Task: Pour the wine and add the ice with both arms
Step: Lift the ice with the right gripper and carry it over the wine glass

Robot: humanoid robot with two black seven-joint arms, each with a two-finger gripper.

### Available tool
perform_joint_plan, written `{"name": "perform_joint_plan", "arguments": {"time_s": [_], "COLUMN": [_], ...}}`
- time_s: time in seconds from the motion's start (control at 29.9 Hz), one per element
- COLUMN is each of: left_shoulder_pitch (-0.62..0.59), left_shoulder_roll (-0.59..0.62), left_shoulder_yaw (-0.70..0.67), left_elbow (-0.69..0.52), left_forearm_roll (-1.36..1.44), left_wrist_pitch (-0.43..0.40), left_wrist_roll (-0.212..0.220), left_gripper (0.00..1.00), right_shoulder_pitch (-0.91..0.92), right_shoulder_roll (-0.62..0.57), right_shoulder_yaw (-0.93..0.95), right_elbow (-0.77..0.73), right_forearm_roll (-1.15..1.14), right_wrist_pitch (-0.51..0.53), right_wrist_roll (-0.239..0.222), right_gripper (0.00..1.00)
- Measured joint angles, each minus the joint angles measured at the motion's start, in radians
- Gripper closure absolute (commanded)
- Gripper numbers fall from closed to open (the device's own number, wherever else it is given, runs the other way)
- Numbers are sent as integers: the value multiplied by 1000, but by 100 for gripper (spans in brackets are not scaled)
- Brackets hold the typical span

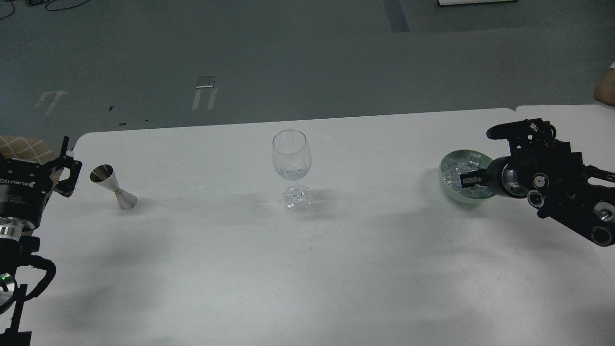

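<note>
Here, the ice is small clear cubes heaped together.

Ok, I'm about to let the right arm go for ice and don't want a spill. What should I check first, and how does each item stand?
1. Wine glass upright on the table: ok.
2. Ice present in the green bowl: ok.
3. Right gripper over the bowl: ok.
4. Right gripper already holding a cube: cannot tell.
5. Left gripper clear of the jigger: ok, apart.
6. Path from bowl to glass free of objects: ok.
</note>
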Motion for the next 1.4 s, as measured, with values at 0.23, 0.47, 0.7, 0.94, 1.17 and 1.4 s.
{"name": "perform_joint_plan", "arguments": {"time_s": [0.23, 0.47, 0.7, 0.94, 1.17, 1.4], "left_shoulder_pitch": [-4, -8, -11, -11, -5, 4], "left_shoulder_roll": [1, 2, 4, 10, 15, 15], "left_shoulder_yaw": [0, 1, 1, 2, -6, -19], "left_elbow": [0, 0, -2, -3, -2, -2], "left_forearm_roll": [0, 0, 0, 1, 0, 0], "left_wrist_pitch": [3, 4, 9, 12, 10, 6], "left_wrist_roll": [0, 0, 2, 3, 5, 3], "left_gripper": [2, 2, 2, 2, 2, 2], "right_shoulder_pitch": [7, 12, 8, 50, 127, 157], "right_shoulder_roll": [-47, -103, -105, 12, 211, 381], "right_shoulder_yaw": [75, 154, 259, 287, 285, 277], "right_elbow": [78, 223, 381, 475, 482, 456], "right_forearm_roll": [7, 7, 7, 7, 6, -4], "right_wrist_pitch": [1, 2, 2, 2, 2, 2], "right_wrist_roll": [2, 1, 1, -54, -112, -138], "right_gripper": [85, 85, 85, 86, 86, 86]}}
